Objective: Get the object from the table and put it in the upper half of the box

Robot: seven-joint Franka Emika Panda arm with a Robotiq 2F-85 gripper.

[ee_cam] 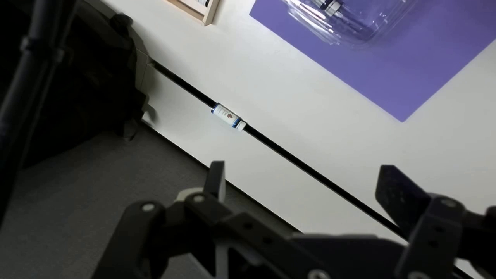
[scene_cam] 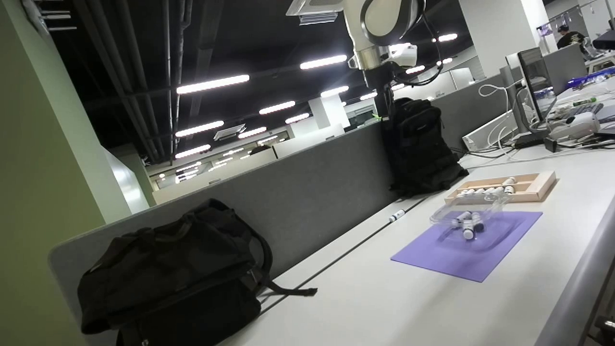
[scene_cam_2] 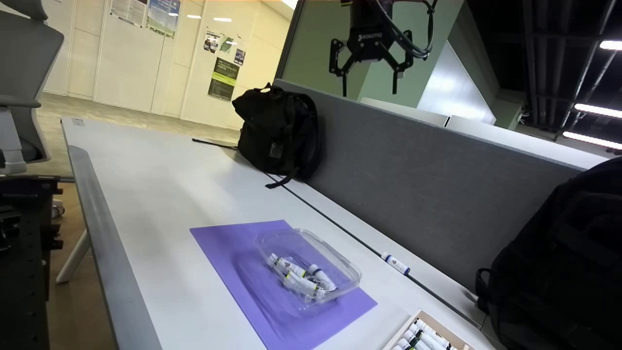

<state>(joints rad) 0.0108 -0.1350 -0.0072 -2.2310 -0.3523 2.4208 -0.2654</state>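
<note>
Blue-banded bottle (ee_cam: 226,114) — your object — lies on its side along the dark strip (ee_cam: 310,170) in the table (ee_cam: 286,89), its white cap (ee_cam: 241,126) pointing away from the black backpack (scene_cam: 425,154) near it. Your gripper (scene_cam_2: 370,92) hangs well above the table, fingers (ee_cam: 399,193) spread wide and well apart from the bottle. On one flank of the bottle rises the grey partition (scene_cam: 312,192); that backpack stands up against it and crowds the stretch of strip beside the wooden box (scene_cam: 545,185). On the other flank you have the purple mat (scene_cam_2: 228,243), near the bottle, bearing a clear plastic tray (scene_cam_2: 335,253) with several white bottles (scene_cam_2: 323,278) lying inside. The box sits just beyond the mat, near the backpack. Similar bottles (scene_cam: 509,182) lie in it too, but in an exterior view the tray's rim covers part of its side, so you cannot tell fully how its compartments are filled. Past the box, farther along the table, you see a monitor (scene_cam: 537,79). Toward the opposite end a second backpack (scene_cam_2: 279,131) slumps against the partition, its strap (scene_cam: 300,291) trailing across the strip onto the tabletop.
</note>
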